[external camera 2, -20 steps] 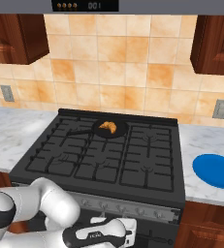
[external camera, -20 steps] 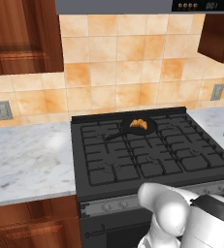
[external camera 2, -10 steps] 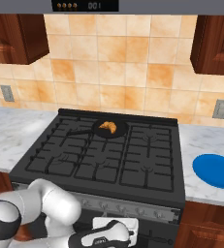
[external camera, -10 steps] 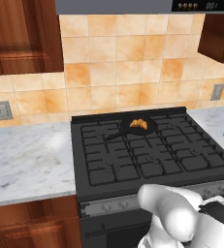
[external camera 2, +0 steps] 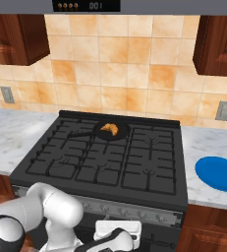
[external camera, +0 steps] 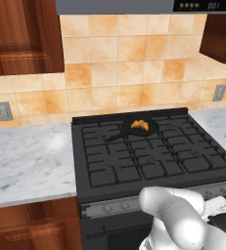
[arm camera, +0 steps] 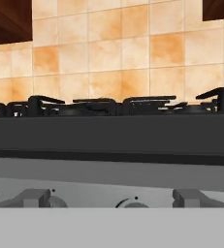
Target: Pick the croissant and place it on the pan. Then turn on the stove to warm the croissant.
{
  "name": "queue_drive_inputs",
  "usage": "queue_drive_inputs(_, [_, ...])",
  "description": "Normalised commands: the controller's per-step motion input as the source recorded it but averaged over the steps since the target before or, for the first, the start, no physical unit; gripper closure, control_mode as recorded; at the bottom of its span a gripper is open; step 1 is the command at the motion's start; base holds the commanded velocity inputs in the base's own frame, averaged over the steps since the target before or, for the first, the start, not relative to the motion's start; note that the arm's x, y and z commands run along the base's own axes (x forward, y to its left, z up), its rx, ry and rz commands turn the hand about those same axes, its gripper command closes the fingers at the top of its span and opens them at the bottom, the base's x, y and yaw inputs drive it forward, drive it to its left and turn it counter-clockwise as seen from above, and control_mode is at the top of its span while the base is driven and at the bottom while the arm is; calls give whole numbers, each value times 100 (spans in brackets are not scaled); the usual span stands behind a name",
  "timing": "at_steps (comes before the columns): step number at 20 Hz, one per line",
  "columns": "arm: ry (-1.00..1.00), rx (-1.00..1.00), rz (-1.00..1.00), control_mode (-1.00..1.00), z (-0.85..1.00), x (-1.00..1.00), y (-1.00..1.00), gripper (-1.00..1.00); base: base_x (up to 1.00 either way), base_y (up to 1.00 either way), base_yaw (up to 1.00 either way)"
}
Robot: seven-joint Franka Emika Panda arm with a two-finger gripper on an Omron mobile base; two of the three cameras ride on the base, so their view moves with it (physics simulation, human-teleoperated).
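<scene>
Croissant [external camera: 140,125]: lies in the pan [external camera: 151,129] on a rear burner of the stove [external camera: 148,161].
Pan: handle points toward the left.
Knobs [arm camera: 33,197]: on the grey front strip, close before the hand camera.
Gripper: low before the stove front; fingers spread wide, holding nothing.
Blue plate [external camera 2: 219,173]: on the right counter [external camera 2: 203,147].

White arm [external camera 2: 56,211] folded low, elbow raised, tool [external camera 2: 116,240] down below it, jaws wide.
</scene>
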Motion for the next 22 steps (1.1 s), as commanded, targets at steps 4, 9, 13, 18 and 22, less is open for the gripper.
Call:
queue_drive_inputs(4, [-3, 0, 0, -100, 0, 19, -6, -100, 0, 0, 0])
queue_drive_inputs(9, [0, 0, 0, -100, -6, 18, -7, -100, 0, 0, 0])
queue_drive_inputs(13, [0, 0, 0, -100, -17, 20, -12, -100, 0, 0, 0])
queue_drive_inputs(18, [0, 0, 0, -100, -27, 19, -14, -100, 0, 0, 0])
queue_drive_inputs(22, [0, -2, 0, -100, -36, 4, -13, -100, 0, 0, 0])
